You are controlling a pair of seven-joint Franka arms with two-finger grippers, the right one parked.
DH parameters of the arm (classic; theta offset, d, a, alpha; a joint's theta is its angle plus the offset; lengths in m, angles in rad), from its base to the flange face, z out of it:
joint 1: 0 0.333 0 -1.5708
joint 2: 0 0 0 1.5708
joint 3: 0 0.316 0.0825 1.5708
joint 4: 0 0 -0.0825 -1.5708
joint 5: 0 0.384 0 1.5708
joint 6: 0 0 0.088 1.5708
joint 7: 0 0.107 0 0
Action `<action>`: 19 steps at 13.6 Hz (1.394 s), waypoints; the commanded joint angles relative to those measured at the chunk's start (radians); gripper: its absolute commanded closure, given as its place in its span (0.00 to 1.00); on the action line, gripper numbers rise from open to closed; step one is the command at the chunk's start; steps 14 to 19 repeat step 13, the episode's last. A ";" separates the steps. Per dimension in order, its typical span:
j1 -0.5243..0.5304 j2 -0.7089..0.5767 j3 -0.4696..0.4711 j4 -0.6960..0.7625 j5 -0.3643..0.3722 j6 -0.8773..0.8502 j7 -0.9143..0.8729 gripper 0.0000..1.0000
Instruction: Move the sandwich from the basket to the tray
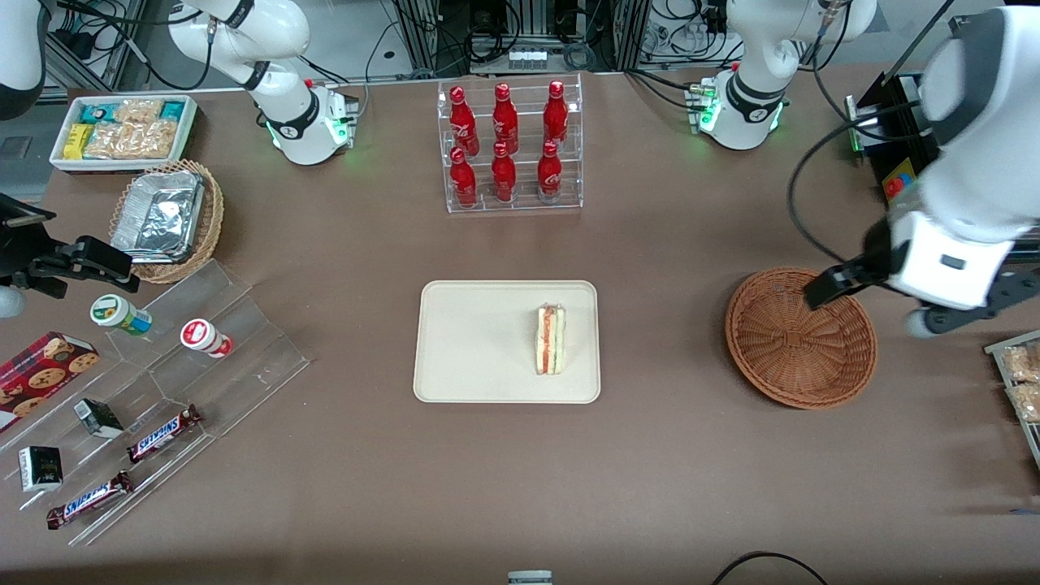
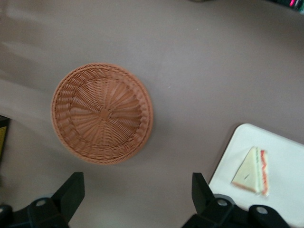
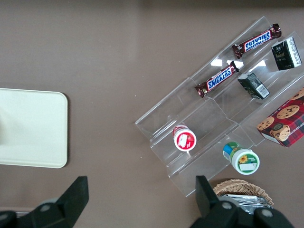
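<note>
The sandwich (image 1: 551, 339) (image 2: 252, 172) lies on the cream tray (image 1: 471, 349) (image 2: 285, 156), close to the tray edge that faces the basket, with its red and green filling showing. The reddish-brown wicker basket (image 1: 800, 337) (image 2: 102, 113) stands on the table toward the working arm's end and has nothing in it. My gripper (image 1: 845, 280) (image 2: 137, 178) hangs high over the basket's rim, open, with only bare table showing between its fingers.
A clear rack of red bottles (image 1: 510, 146) stands farther from the front camera than the tray. Toward the parked arm's end are an acrylic step shelf with snacks (image 1: 162, 382), a tan basket of foil containers (image 1: 166, 219) and a white bin (image 1: 122, 130). Snack packets (image 1: 1020, 382) lie in bins.
</note>
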 commanded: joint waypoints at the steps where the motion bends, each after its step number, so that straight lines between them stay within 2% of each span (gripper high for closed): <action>1: 0.070 -0.086 -0.034 -0.049 -0.019 -0.077 0.073 0.00; 5: 0.107 -0.213 -0.043 -0.167 -0.019 -0.082 0.081 0.00; 9: 0.149 -0.330 -0.117 -0.269 -0.019 -0.079 0.084 0.00; 13: 0.151 -0.303 -0.129 -0.248 -0.019 -0.080 0.146 0.00; 19: 0.151 -0.303 -0.129 -0.248 -0.019 -0.080 0.146 0.00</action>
